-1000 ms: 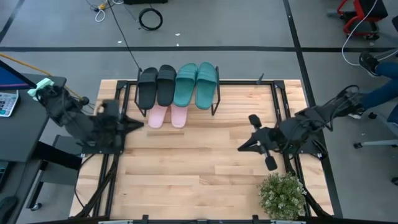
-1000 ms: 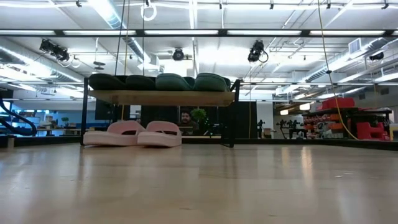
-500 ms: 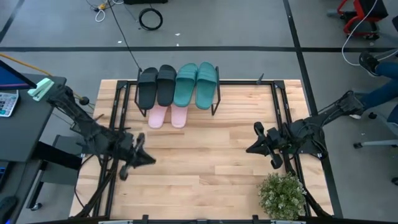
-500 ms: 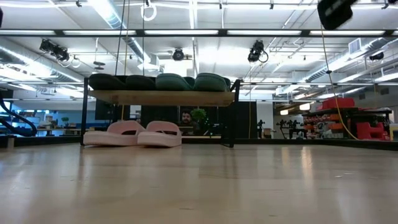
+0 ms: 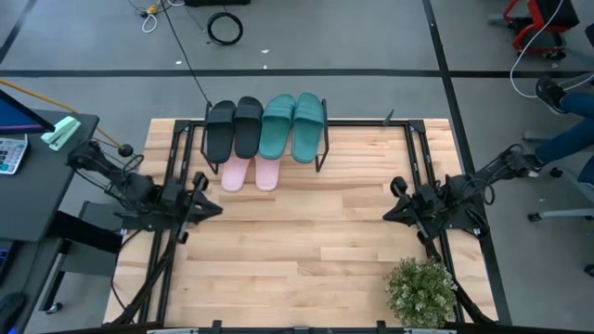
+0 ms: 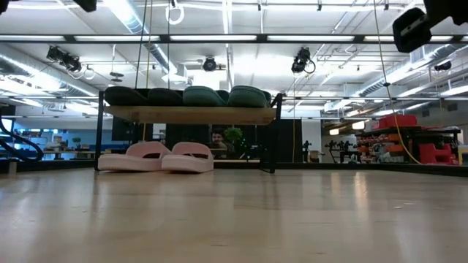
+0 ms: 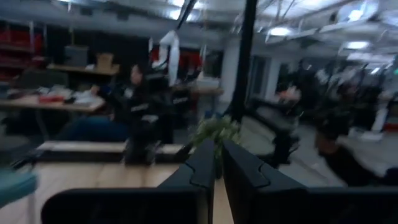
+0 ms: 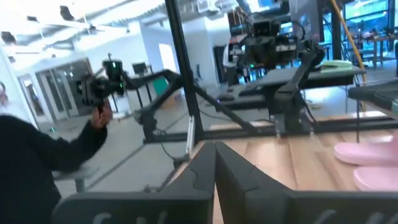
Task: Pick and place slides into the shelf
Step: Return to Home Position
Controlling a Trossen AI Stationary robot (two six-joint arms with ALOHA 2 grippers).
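Observation:
The shelf (image 6: 190, 115) stands at the table's far edge. On its plank lie two black slides (image 5: 234, 128) and two teal slides (image 5: 293, 126). Two pink slides (image 5: 251, 173) rest sole-down on the table under its front edge and also show as the pink pair (image 6: 161, 156) in the low view. My left gripper (image 5: 210, 206) hovers shut near the left edge, nearer than the shelf. My right gripper (image 5: 390, 211) hovers shut near the right edge. In their wrist views, the left gripper (image 7: 217, 149) and right gripper (image 8: 216, 146) hold nothing.
A small potted plant (image 5: 422, 289) stands at the near right corner. Black frame rails (image 5: 173, 176) run along both side edges of the table. People and equipment show in the room beyond the table. The wooden tabletop (image 5: 297, 241) is bare between the arms.
My left gripper has drawn away from the shelf's left end, swung toward the near edge, then come part of the way back. My right gripper has pulled back toward the right edge. The slides and the shelf have stayed put.

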